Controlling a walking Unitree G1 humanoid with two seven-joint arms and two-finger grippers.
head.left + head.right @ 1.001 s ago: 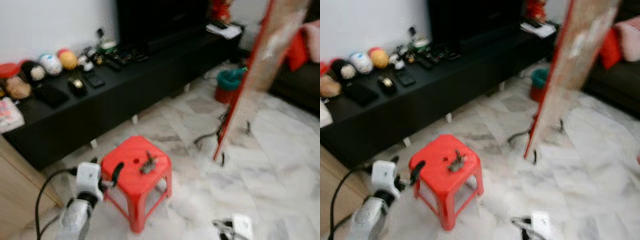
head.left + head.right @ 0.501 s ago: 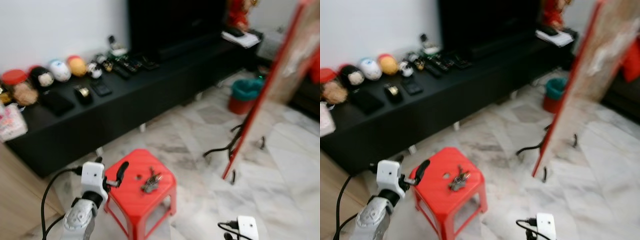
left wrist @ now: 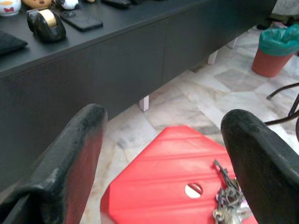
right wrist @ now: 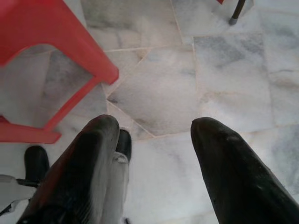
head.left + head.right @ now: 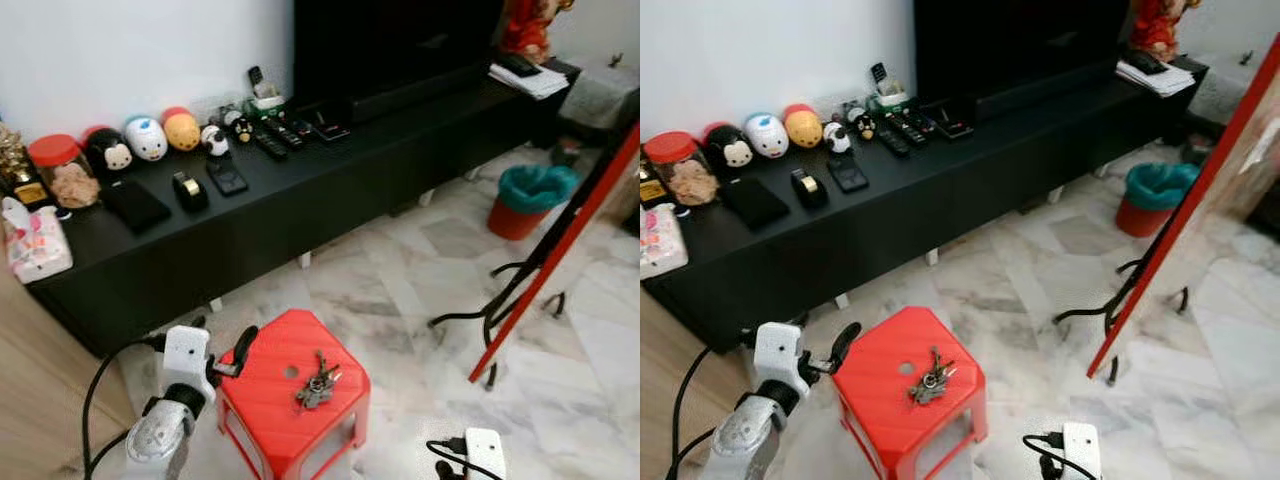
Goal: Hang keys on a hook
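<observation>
A bunch of keys lies on top of a small red plastic stool on the marble floor, beside the hole in the seat. My left gripper hovers open at the stool's left edge, level with the seat and apart from the keys. Seen along its fingers, the keys lie low to the right, beside the right finger. My right gripper hangs low and open over bare floor, with a stool leg beside it.
A long black TV cabinet runs behind the stool, carrying plush toys, remotes and a tape dispenser. A red-framed board leans at the right, near a teal-lined bin. A wooden cabinet stands at the left.
The camera has shifted and the picture has sharpened, with the stool now lower in view. The keys still lie on the stool and the left gripper stays beside it.
</observation>
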